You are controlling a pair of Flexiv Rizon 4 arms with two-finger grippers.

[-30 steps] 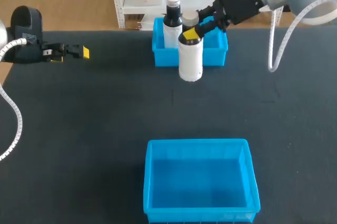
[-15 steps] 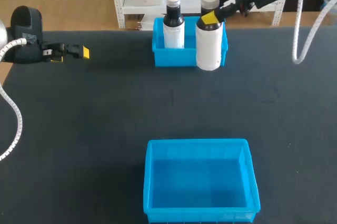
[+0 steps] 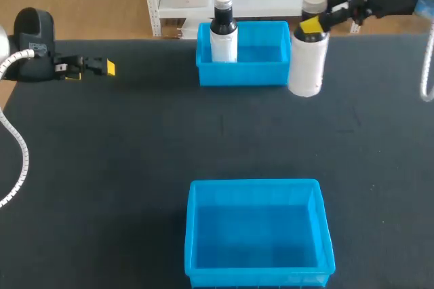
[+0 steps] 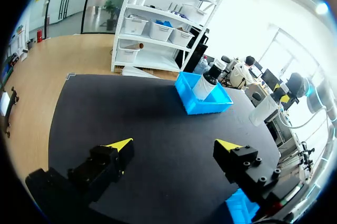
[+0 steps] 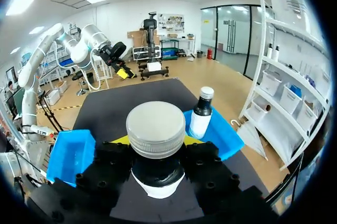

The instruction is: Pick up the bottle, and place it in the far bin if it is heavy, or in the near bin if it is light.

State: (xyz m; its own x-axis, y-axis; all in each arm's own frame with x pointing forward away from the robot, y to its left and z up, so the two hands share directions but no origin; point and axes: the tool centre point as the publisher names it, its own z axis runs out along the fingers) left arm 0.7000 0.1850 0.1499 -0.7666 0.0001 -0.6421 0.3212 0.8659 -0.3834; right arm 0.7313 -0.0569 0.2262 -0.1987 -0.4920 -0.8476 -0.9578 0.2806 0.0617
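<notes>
Rightward is where my right arm has carried the white bottle (image 3: 307, 65) over the last second: it hung in front of the far bin's middle, passed its right front corner, and is now just off the bin's right wall. My left arm has not shifted.

Nearest me, the near bin (image 3: 256, 183) sits on the black table (image 3: 135, 146), a little right of centre, with nothing in it. Well to the left and farther back, my left gripper (image 3: 102, 67) hangs over the table with its fingers spread wide; in its own wrist view the left gripper (image 4: 174, 145) has only bare tabletop between the two yellow tips, and the far bin (image 4: 202, 103) stands well ahead of it.

At the table's far edge the far bin (image 3: 244, 72) holds a dark bottle (image 3: 223, 31) with a white cap and label, upright in its left end; the rest of that bin is free. The bin's right wall stands between the white bottle and the bin's inside.

My right gripper (image 3: 319, 23) is clamped on the white bottle's neck just under the cap, a yellow tip on each side. Its wrist view shows the cap of the white bottle (image 5: 156, 129) dead centre in the right gripper (image 5: 156, 142), with the dark bottle (image 5: 201, 111) ahead. The bottle hangs upright; whether its base touches the table I cannot tell.
</notes>
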